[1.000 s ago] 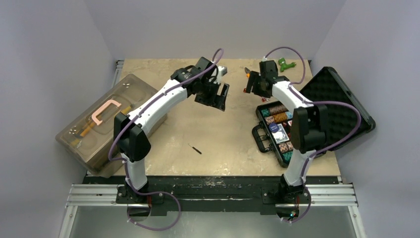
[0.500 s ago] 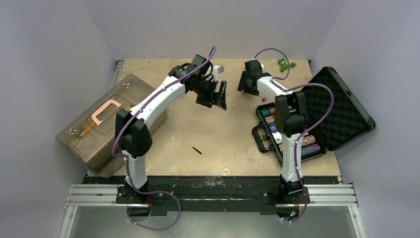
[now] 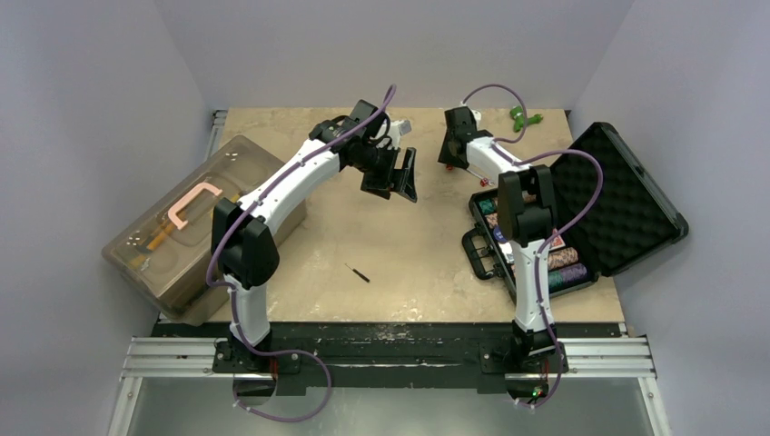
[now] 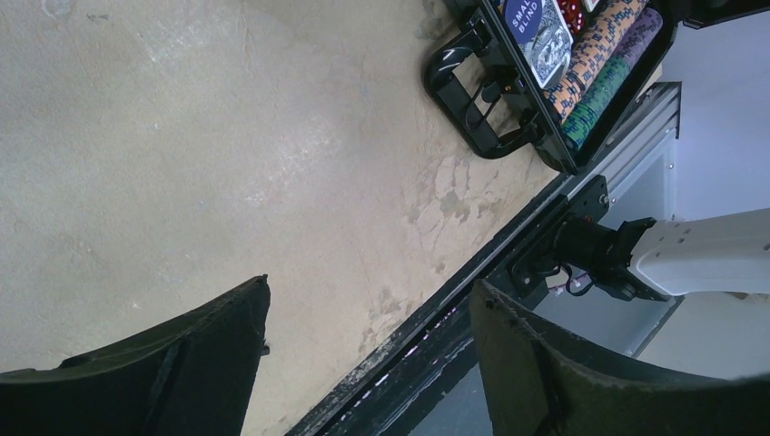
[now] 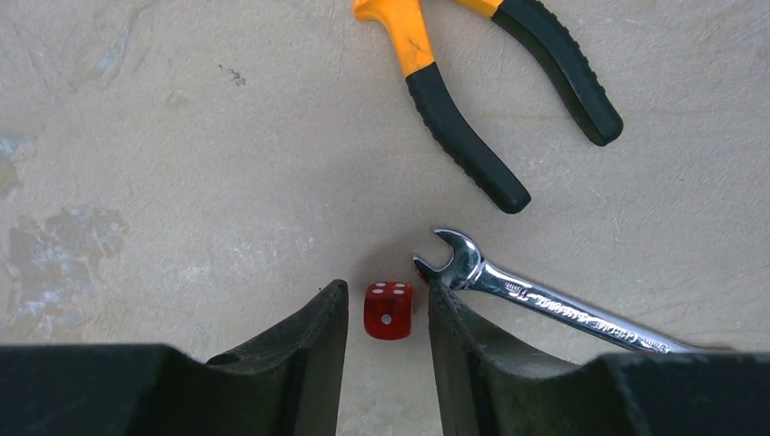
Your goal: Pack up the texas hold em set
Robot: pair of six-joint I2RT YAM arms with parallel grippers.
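The black case point(image 3: 626, 195) lies open at the right, its foam-lined lid folded back. Striped chips point(image 3: 556, 265) and a silver-grey card deck point(image 4: 538, 27) sit in its tray, which also shows in the left wrist view point(image 4: 472, 109). A red die point(image 5: 388, 311) lies on the table at the back, beside the case. My right gripper point(image 5: 388, 289) is open with one finger on each side of the die, not touching it; it also shows in the top view point(image 3: 451, 154). My left gripper point(image 4: 370, 286) is open and empty above mid-table, also in the top view point(image 3: 398, 177).
A chrome wrench point(image 5: 545, 302) touches the right finger's tip. Orange-and-black pliers point(image 5: 490, 100) lie just beyond the die. The translucent brown toolbox point(image 3: 195, 222) is at the left, a small black screwdriver point(image 3: 359, 272) near the front, and a green object point(image 3: 524, 116) at the back.
My right arm has swung left and back, uncovering the case's tray, and its gripper has settled over the die. The left arm has barely moved.
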